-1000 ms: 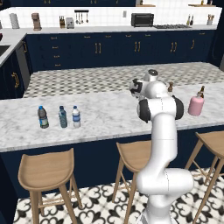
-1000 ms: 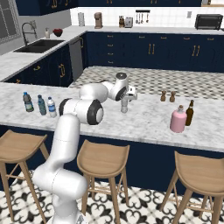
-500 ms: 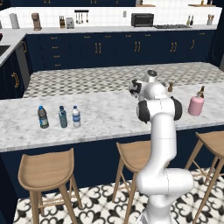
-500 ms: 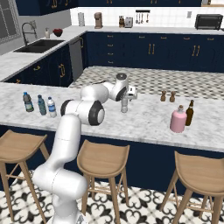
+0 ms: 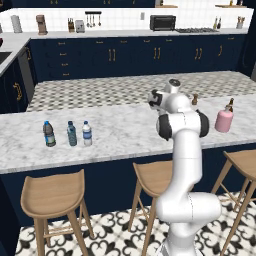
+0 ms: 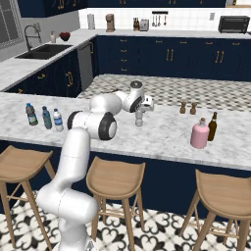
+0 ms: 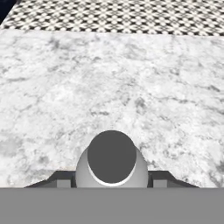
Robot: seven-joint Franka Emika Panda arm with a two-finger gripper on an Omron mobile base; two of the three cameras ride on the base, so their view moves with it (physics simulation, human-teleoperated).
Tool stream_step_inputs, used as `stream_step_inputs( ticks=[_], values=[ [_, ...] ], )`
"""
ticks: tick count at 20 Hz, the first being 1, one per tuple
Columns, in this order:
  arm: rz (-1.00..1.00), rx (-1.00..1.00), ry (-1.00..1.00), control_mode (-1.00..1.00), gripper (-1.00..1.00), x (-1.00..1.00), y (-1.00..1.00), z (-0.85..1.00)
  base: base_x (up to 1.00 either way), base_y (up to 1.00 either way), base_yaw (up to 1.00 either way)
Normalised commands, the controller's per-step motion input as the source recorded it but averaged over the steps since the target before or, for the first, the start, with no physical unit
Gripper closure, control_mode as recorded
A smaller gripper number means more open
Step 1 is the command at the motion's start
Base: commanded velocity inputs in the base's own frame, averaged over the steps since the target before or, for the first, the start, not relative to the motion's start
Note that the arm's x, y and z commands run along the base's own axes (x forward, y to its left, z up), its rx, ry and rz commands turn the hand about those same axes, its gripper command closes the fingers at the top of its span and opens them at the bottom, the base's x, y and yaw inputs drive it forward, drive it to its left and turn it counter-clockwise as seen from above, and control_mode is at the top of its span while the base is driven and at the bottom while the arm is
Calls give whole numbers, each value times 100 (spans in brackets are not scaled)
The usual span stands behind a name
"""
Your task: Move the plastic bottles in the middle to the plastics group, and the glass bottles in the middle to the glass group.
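The gripper (image 6: 139, 112) sits over the grey bottle (image 6: 139, 118) mid-counter (image 6: 162, 135), fingers (image 7: 61, 180) open on both its sides. Left stand the labelled water bottle (image 5: 87, 134) beside the two blue-capped bottles (image 5: 60, 134); right, the pink bottle (image 6: 199, 134) by the brown bottle (image 6: 212, 127).

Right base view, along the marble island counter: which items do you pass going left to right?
Dark grey bottle → teal bottle → blue-label water bottle → plain clear bottle under the gripper → two small brown shakers → pink bottle → brown long-necked bottle.
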Motion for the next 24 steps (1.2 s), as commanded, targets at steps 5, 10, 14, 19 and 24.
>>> stream_step_inputs(
  ticks=[5,10,14,19,24],
  values=[
    [0,0,-4,-100,100,-70,0,8,0,0,0],
    [3,0,-14,-100,100,-84,18,37,0,0,0],
    [11,0,-15,-100,100,-60,55,46,0,0,0],
    [9,0,-5,-100,100,-55,28,62,0,0,0],
    [21,0,1,-100,100,-55,28,35,0,0,0]
  ],
)
